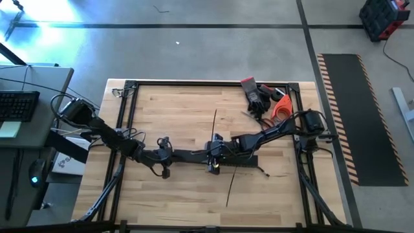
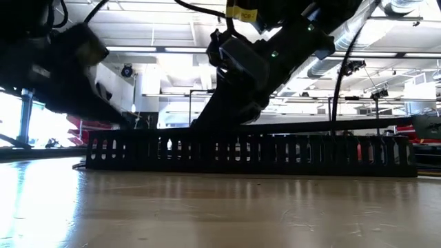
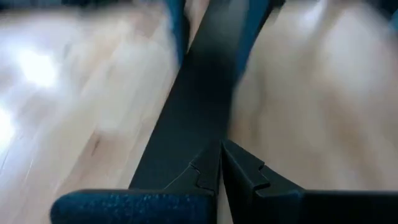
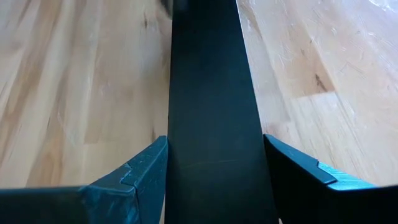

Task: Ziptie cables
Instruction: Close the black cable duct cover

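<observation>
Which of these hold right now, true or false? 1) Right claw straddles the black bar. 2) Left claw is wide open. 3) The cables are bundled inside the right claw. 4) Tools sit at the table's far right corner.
1) True: the right claw has a finger on each side of the black bar.
2) False: the left claw is shut, fingertips meeting over the bar.
3) False: a thin zip tie sticks up off the table, crossing the bar.
4) True: the tools lie there.
</observation>
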Available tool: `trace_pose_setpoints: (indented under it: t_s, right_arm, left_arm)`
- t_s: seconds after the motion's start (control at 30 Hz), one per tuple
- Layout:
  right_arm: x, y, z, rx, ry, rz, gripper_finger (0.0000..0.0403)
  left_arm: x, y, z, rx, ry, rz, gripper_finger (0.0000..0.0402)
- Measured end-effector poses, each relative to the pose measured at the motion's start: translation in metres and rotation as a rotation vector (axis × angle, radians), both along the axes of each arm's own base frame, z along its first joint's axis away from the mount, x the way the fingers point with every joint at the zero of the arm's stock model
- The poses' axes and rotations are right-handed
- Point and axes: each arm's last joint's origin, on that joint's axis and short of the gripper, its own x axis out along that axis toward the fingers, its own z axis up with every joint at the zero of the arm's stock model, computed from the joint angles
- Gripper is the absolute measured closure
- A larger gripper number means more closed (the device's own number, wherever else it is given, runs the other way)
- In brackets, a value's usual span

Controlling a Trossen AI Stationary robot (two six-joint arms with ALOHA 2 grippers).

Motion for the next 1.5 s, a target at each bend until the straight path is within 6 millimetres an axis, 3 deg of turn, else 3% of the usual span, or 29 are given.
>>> trace_pose_setpoints:
  t_s: [0.1,0.27,0.6,0.97,1.1,1.23,1.4,1.5]
  right_arm:
    - [0.000,-0.001,0.000,-0.003,0.000,-0.001,0.0194]
    - [0.000,-0.001,-0.001,-0.009,0.002,0.002,0.0194]
    - [-0.001,-0.001,-0.002,-0.017,0.006,0.009,0.0194]
    - [-0.001,0.002,-0.002,-0.027,0.009,0.020,0.0193]
    - [-0.004,0.001,0.006,-0.043,-0.002,0.013,0.0106]
    - [-0.013,0.002,0.030,-0.120,-0.022,-0.005,0.0035]
    - [-0.032,0.007,0.055,-0.175,0.020,-0.008,0.0024]
    - [-0.041,0.010,0.052,-0.173,0.115,0.017,0.0031]
  left_arm:
    - [0.009,0.001,0.014,-0.032,-0.099,-0.020,0.0402]
    - [0.023,0.013,0.012,-0.051,-0.082,-0.034,0.0402]
    - [0.059,0.021,-0.010,-0.050,0.005,-0.104,0.0402]
    - [0.061,0.022,-0.021,-0.086,0.048,-0.076,0.0402]
    - [0.061,0.022,-0.021,-0.088,0.051,-0.076,0.0402]
    - [0.061,0.022,-0.021,-0.097,0.053,-0.073,0.0402]
    - [0.061,0.022,-0.021,-0.103,0.053,-0.071,0.0402]
    - [0.061,0.022,-0.022,-0.103,0.052,-0.072,0.0402]
